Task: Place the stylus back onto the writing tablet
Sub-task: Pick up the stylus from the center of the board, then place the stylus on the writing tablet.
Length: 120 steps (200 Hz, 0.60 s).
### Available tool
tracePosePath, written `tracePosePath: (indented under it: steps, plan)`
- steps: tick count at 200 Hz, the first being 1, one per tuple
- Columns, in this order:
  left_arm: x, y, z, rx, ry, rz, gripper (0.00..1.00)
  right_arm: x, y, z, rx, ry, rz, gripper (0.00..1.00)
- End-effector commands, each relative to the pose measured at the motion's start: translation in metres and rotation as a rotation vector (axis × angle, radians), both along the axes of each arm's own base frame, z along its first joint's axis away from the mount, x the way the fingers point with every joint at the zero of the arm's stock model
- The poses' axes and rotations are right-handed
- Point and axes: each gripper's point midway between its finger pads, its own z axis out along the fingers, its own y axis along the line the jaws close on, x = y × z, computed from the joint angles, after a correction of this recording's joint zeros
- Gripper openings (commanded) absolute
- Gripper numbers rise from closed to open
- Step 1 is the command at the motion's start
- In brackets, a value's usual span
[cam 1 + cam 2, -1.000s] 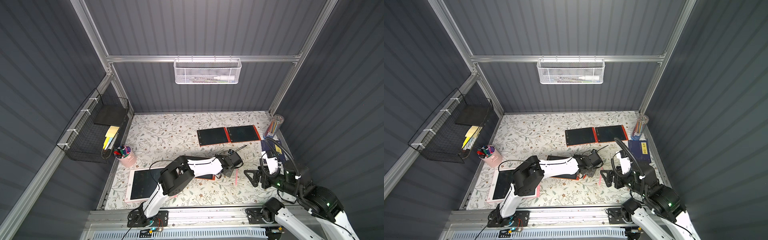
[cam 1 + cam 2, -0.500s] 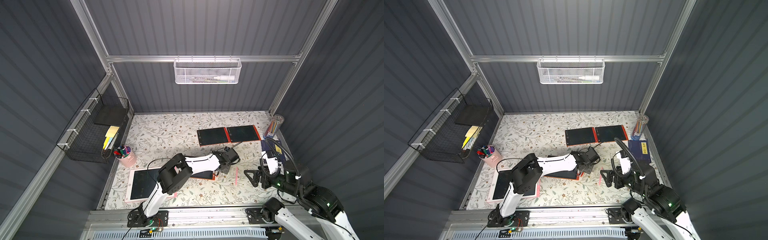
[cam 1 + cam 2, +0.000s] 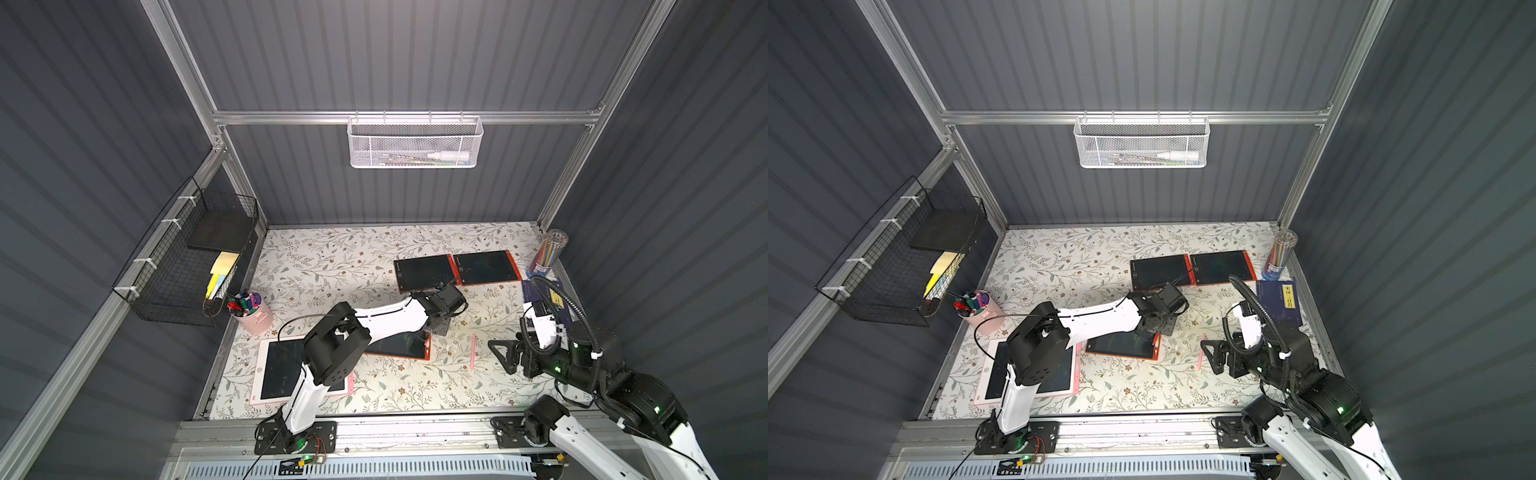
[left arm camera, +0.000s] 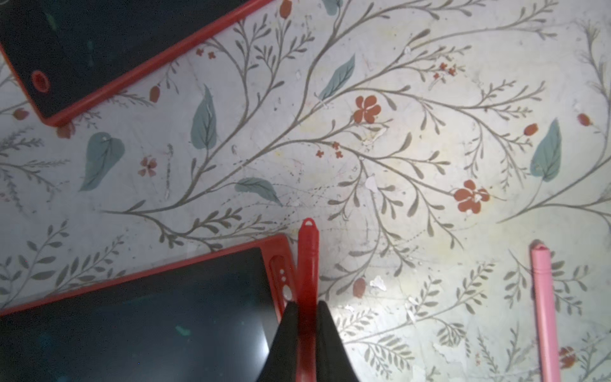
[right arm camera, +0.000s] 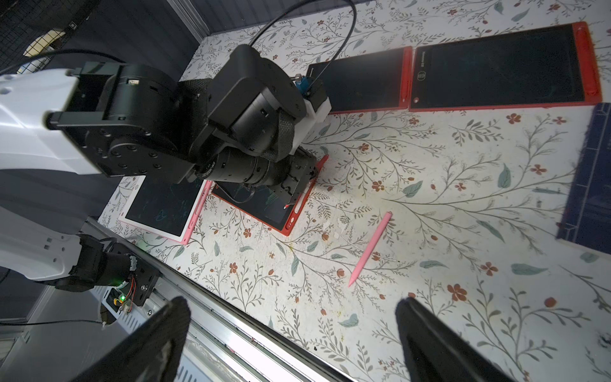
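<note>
Red stylus (image 4: 307,264) is clamped in the left gripper (image 4: 306,307), with both black fingers (image 4: 284,334) squeezed right up against it. It runs along the slotted side strip of the red writing tablet (image 4: 148,314), just off that edge, and its looped end pokes out past the tablet's corner. Honestly can't tell from the wrist view whether it's touching the tablet or hanging a bit above it.

In both top views the left arm reaches over that tablet (image 3: 399,345) (image 3: 1121,345) and hides part of the screen. Out from the tablet's slotted side, well clear of it, a pink stylus (image 4: 544,304) lies flat on the floral table cover (image 4: 396,132). Further out on that same side the right gripper (image 5: 292,306) hangs with its jaws spread wide and nothing between them. A pink-framed tablet (image 3: 282,370) sits just beside the red one on the opposite side. Two more red tablets (image 3: 424,272) lie side by side past its far edge.
</note>
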Motion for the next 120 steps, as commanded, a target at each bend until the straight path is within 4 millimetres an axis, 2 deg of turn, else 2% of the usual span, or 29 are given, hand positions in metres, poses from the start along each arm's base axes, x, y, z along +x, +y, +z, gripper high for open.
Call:
tracePosePath:
  steps: [1, 78, 120]
  plan:
    - [-0.001, 0.010, 0.005, -0.009, 0.005, 0.030, 0.14, 0.000, -0.002, -0.003, -0.008, -0.001, -0.008, 0.99]
    - [-0.015, 0.009, 0.000, -0.115, 0.081, 0.082, 0.17, 0.000, -0.001, -0.003, -0.007, -0.001, -0.003, 0.99]
    - [-0.017, 0.011, -0.008, -0.105, 0.099, 0.099, 0.21, 0.000, -0.001, -0.003, -0.007, -0.002, 0.000, 0.99]
